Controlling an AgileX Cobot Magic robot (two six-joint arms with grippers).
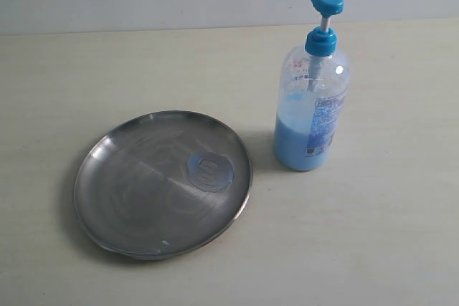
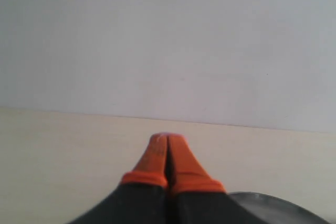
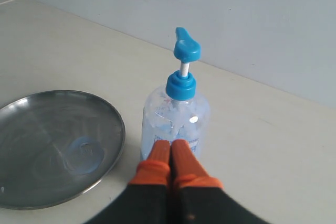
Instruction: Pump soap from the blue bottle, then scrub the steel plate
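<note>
Fingers of the left gripper (image 2: 167, 142) and right gripper (image 3: 171, 148) press together, empty. The pale blue soap blob (image 1: 210, 171) sits on the round shiny steel plate (image 1: 129, 184) (pumping seems done), off to the side of the right fingers: scrub it in light circles.

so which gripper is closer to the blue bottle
The right gripper: the blue bottle stands just past its tips. The left gripper sees mostly wall and bare table, with just an edge of the steel plate.

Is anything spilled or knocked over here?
Nothing is knocked over: the bottle stands upright beside the plate, not touching it. The one odd thing is a bluish soap blob on the plate, on the side near the bottle. It lies wholly inside the rim.
</note>
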